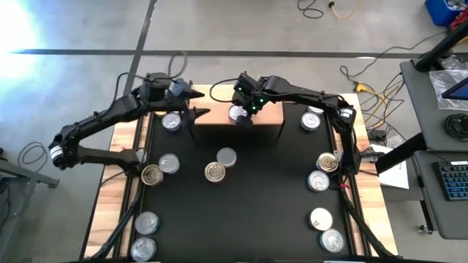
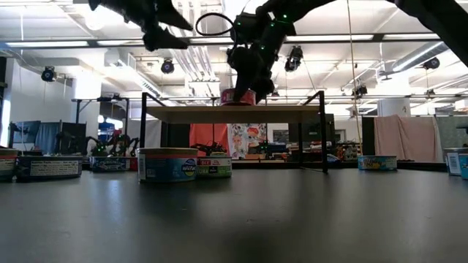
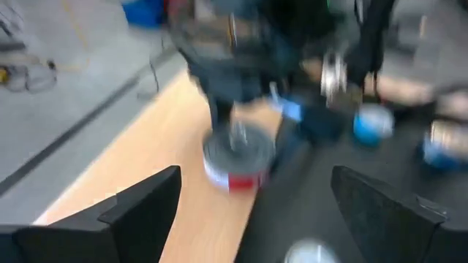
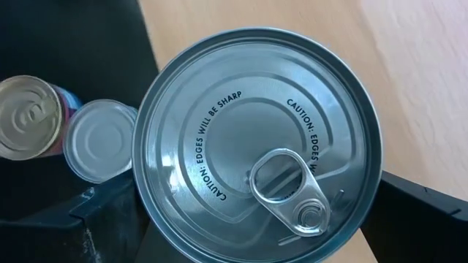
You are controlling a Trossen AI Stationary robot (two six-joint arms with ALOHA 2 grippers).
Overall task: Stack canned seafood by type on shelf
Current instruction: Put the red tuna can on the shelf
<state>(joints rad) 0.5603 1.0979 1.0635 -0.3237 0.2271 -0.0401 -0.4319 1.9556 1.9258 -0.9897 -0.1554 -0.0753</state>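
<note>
can on shelf: you see a silver-lidded tin with a red side label near the top centre of the high view, resting on the light-wood shelf.
handling: judge it rigid, smooth and fairly dense; its round wall may slip, so take it across the sides, not by the pull tab.
right gripper: the right gripper sits over that tin, fingers spread wide on either side of it; you cannot tell whether they touch the wall.
right arm pose: it reaches from the right edge inward, wrist pointing down.
left gripper: the left gripper hovers at the shelf's left end, fingers apart and empty.
loose cans: other tins lie scattered on the black mat.
</note>
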